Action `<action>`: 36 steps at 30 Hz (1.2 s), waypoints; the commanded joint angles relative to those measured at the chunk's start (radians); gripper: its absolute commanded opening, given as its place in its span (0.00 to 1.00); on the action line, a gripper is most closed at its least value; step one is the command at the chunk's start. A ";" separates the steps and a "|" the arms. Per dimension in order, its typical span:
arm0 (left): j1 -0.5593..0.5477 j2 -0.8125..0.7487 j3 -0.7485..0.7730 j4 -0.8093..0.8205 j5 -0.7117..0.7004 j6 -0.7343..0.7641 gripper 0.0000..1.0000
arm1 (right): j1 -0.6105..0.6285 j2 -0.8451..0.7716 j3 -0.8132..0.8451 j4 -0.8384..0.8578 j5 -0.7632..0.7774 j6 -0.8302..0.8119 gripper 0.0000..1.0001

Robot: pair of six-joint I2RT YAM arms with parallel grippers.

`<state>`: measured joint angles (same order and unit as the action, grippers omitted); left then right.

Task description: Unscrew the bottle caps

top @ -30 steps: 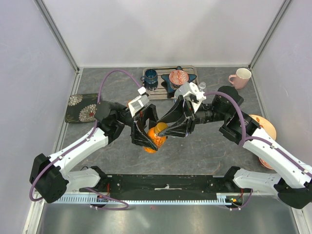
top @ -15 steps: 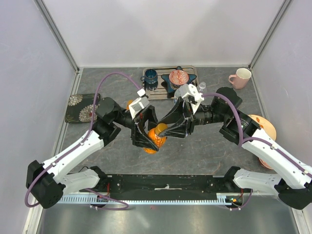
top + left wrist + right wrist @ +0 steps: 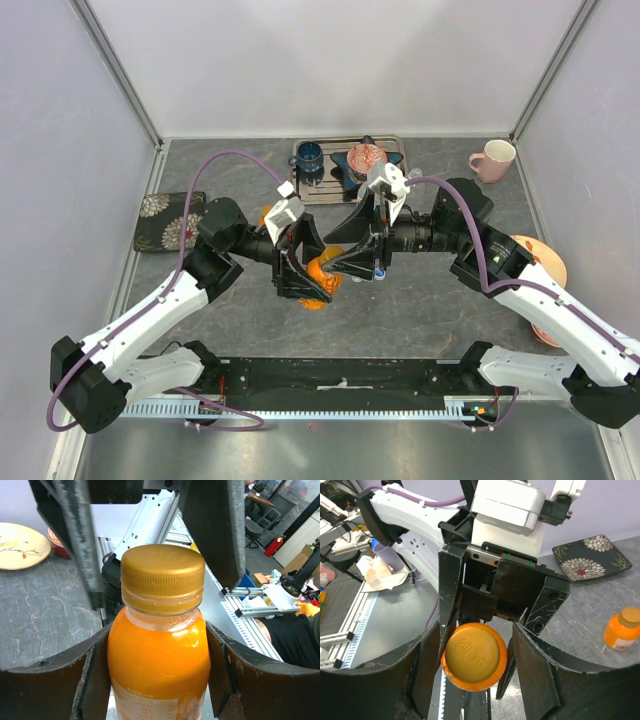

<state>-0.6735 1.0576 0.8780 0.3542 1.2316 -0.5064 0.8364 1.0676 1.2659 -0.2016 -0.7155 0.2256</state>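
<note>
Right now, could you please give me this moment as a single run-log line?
left end effector: shut on orange bottle | right end effector: open, straddling orange cap | cap status: seated on bottle, ungripped

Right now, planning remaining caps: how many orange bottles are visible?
2 orange bottles: one in the left gripper, one standing on the table behind it; others may be hidden.
</note>
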 commanded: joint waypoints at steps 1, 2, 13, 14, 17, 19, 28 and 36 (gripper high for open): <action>0.005 -0.028 0.041 -0.041 -0.041 0.078 0.02 | 0.007 0.006 0.052 0.007 0.057 0.021 0.68; 0.003 -0.030 0.039 -0.040 -0.041 0.083 0.02 | 0.007 0.008 0.053 0.005 0.063 0.020 0.70; 0.003 -0.041 0.036 -0.086 -0.098 0.131 0.02 | 0.007 0.029 0.137 -0.041 0.301 0.089 0.89; 0.003 -0.044 0.041 -0.093 -0.106 0.140 0.02 | 0.007 0.038 0.154 -0.057 0.320 0.096 0.91; 0.003 -0.048 0.044 -0.109 -0.138 0.157 0.02 | 0.007 0.067 0.207 -0.102 0.402 0.135 0.94; 0.003 -0.056 0.047 -0.136 -0.197 0.170 0.02 | 0.006 0.066 0.227 -0.124 0.460 0.153 0.94; -0.055 -0.094 0.042 -0.276 -0.873 0.368 0.03 | 0.007 0.110 0.306 -0.294 0.732 0.254 0.90; -0.176 -0.067 0.049 -0.294 -1.178 0.483 0.03 | 0.013 0.166 0.299 -0.302 0.734 0.279 0.89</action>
<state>-0.7975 0.9878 0.8913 0.0528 0.2668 -0.1406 0.8410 1.2098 1.5372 -0.4934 -0.0166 0.4736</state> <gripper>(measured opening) 0.698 0.892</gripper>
